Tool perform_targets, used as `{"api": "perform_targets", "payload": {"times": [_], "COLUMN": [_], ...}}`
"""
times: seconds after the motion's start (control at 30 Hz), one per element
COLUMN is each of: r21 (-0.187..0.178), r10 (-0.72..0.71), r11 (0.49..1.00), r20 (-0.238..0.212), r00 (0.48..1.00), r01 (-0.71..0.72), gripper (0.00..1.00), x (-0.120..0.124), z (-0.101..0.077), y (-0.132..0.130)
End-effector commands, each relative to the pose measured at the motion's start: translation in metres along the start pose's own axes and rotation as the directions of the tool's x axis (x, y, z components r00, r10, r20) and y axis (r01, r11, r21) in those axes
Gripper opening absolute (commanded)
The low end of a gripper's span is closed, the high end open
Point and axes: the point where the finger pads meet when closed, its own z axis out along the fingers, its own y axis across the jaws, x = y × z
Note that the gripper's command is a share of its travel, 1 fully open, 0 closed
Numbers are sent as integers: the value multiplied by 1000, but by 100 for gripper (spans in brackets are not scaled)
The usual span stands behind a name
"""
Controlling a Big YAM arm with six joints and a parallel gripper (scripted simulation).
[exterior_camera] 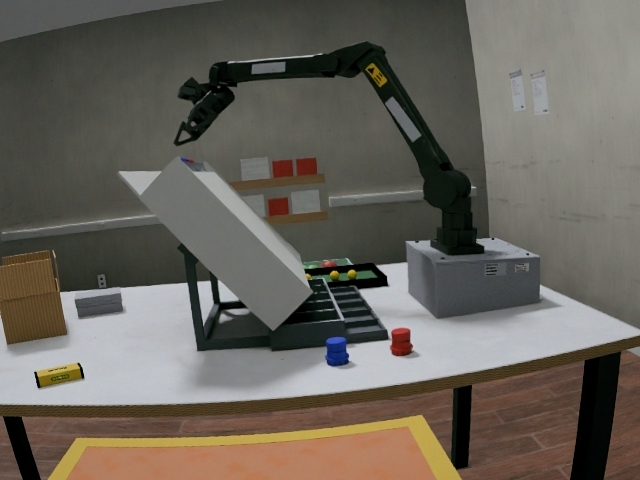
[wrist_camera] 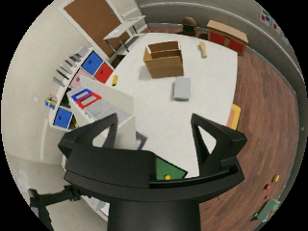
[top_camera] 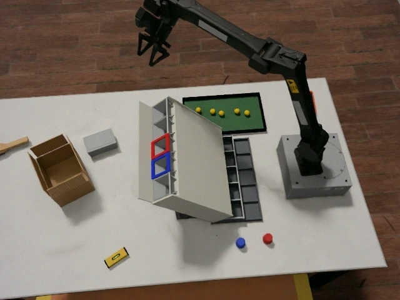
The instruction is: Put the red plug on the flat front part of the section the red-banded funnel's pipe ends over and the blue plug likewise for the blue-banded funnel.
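Note:
My gripper [top_camera: 154,53] is open and empty, high above the top of the slanted white cover [top_camera: 197,161]; it also shows in the side view [exterior_camera: 187,131] and the wrist view [wrist_camera: 157,138]. The red-banded funnel [top_camera: 160,145] and the blue-banded funnel [top_camera: 160,166] sit side by side along the cover's upper edge, among grey funnels. The green tray [top_camera: 225,111] holds several yellow marbles [top_camera: 221,113]. Below the cover lies the dark row of sections [top_camera: 245,175] with flat front parts. The blue plug [top_camera: 240,242] and the red plug [top_camera: 267,238] stand on the table near its front edge.
An open cardboard box [top_camera: 59,169], a grey block [top_camera: 99,141], a yellow spirit level [top_camera: 116,257] and a wooden piece [top_camera: 12,144] lie on the table's left half. The arm's grey base [top_camera: 313,167] stands at the right.

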Motion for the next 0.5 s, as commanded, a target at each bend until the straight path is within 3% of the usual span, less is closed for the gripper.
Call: {"api": "perform_targets", "payload": {"times": [0.0, 0.4, 0.47], "r21": [2, 0, 1], "r10": [-9, -3, -3], "r11": [1000, 1000, 1000], "r20": [3, 1, 2], "r00": [1000, 1000, 1000], "r01": [9, 3, 3], "gripper": [100, 100, 100], "x": [-18, -45, -36], "z": [-6, -25, -25], "y": [-8, -3, 17]}}
